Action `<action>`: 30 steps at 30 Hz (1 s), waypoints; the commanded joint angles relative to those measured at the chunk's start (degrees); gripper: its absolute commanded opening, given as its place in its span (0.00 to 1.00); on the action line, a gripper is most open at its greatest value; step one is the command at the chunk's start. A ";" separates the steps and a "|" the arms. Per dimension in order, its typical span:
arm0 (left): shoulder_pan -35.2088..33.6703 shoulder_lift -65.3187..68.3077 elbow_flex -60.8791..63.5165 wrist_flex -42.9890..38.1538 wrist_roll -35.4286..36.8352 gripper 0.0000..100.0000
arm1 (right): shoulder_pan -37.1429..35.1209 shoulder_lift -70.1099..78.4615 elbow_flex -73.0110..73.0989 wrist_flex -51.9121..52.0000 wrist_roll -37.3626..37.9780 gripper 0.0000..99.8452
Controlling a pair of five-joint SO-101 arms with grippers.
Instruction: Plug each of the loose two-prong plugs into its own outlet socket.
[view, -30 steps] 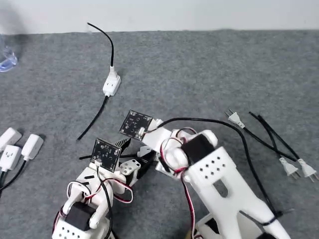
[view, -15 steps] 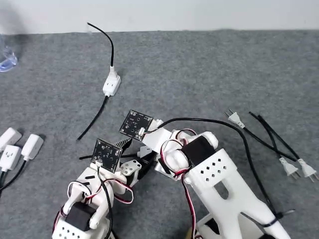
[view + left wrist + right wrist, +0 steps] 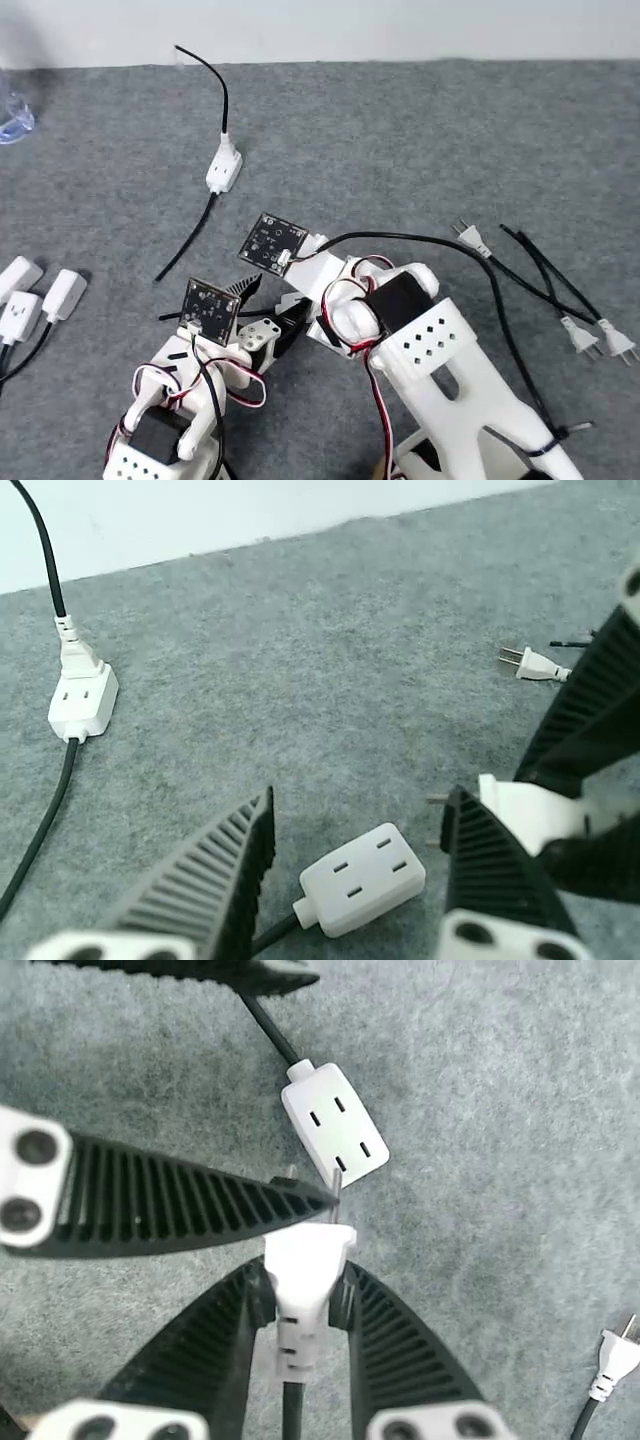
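The right gripper [image 3: 305, 1278] is clamped on a white two-prong plug [image 3: 303, 1258]. The prongs point at a white outlet socket [image 3: 333, 1132] lying close ahead in the front middle of the table [image 3: 420, 140], and are not yet in its slots. The left gripper [image 3: 358, 810] stands wide, its jaws on either side of that socket without touching it. Farther out, a socket with a plug already in it [image 3: 222, 170] lies toward the back left. Spare sockets [image 3: 65, 292] sit at the left edge and loose plugs [image 3: 470, 237] lie toward the right edge.
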 commanded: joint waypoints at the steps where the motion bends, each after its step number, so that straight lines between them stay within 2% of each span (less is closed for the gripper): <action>1: 0.79 0.00 -0.13 0.53 0.09 0.26 | -3.12 -2.24 -5.10 -1.36 -1.58 0.01; 18: 0.79 0.00 -0.13 0.62 0.00 0.26 | -3.65 -7.08 -5.27 -1.45 -1.32 0.01; 30: 0.44 0.00 -0.22 0.62 0.00 0.26 | -3.30 -3.38 -5.27 -1.54 -1.05 0.01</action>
